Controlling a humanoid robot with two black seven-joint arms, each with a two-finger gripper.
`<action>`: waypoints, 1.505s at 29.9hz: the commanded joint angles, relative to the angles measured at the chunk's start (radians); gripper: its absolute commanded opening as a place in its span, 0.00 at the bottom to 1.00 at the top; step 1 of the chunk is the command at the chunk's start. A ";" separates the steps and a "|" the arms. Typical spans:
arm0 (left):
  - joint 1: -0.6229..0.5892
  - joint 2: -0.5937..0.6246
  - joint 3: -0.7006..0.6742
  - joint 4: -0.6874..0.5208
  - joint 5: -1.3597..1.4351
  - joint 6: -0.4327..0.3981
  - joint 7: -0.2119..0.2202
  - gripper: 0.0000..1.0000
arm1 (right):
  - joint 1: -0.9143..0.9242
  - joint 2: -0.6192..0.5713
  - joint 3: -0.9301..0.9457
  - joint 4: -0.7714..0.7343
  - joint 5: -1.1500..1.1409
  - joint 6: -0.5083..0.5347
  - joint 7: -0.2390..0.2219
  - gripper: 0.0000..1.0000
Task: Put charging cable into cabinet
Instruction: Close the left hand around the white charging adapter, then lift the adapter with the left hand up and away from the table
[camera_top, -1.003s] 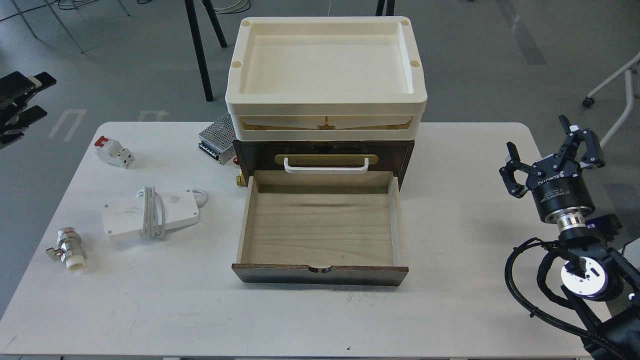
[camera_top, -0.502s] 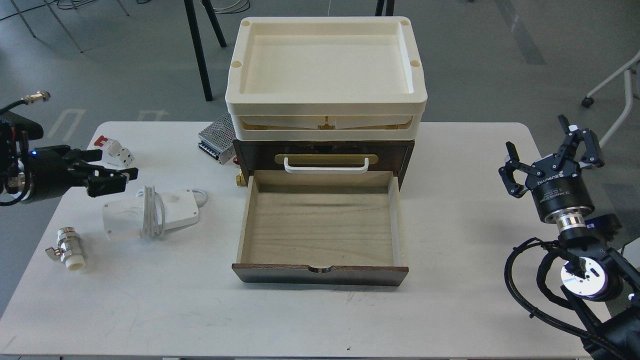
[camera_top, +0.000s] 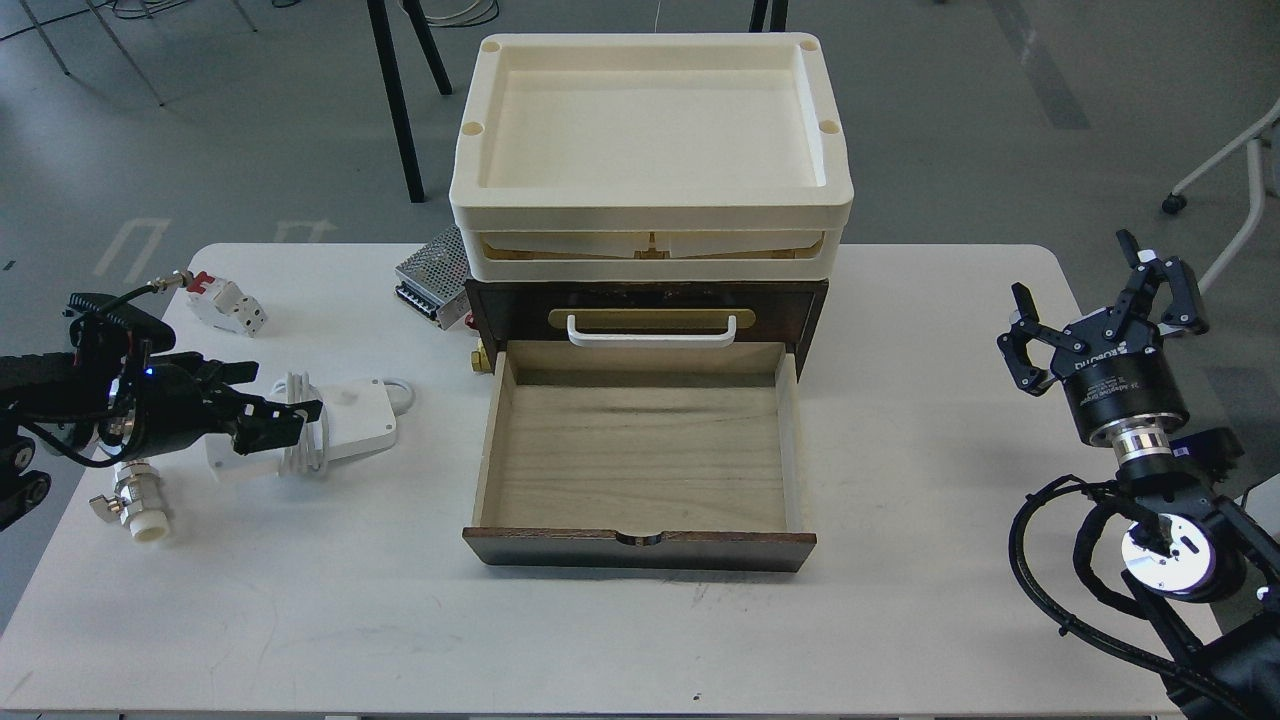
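The charging cable (camera_top: 335, 422) lies flat on the white counter (camera_top: 640, 640), on its left side, well left of the cabinet (camera_top: 645, 330). It is a white rounded block with a pale cord wound round its middle and a loop of cord showing at its far right end.

The left gripper (camera_top: 270, 418) comes in low from the left edge and sits over the left end of the charger block, hiding that end. Its fingers (camera_top: 285, 412) reach as far as the wound cord. They are spread open, but from this view I cannot tell whether they are in contact with the block.

The right gripper (camera_top: 1100, 300) stands off to the right of the counter, well apart from the cabinet, pointing up and away. Its fingers are spread wide and hold nothing.

The cabinet stands at the middle rear of the counter. Its lower drawer (camera_top: 640, 460) is pulled fully out toward the camera, showing a bare pale wood floor. Above it is a white bar handle (camera_top: 652, 332) on a brass plate. Stacked cream trays (camera_top: 650, 150) rest on top of the cabinet.

A white-and-red breaker (camera_top: 228, 302) lies at the rear left of the counter. A metal valve fitting (camera_top: 135, 510) sits near the left edge, just below the left arm. A perforated metal box (camera_top: 432, 275) stands just beside the cabinet's rear left corner.
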 joint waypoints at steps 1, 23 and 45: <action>0.018 -0.036 -0.002 0.045 0.000 0.025 0.000 0.98 | 0.000 0.000 0.001 0.001 0.000 0.000 0.000 0.99; 0.060 -0.142 0.015 0.208 -0.052 0.097 0.000 0.64 | 0.000 0.000 0.001 0.001 0.000 0.000 0.000 1.00; 0.050 -0.082 0.056 0.194 -0.115 0.208 0.000 0.01 | 0.000 0.000 -0.001 0.001 0.000 0.000 0.000 0.99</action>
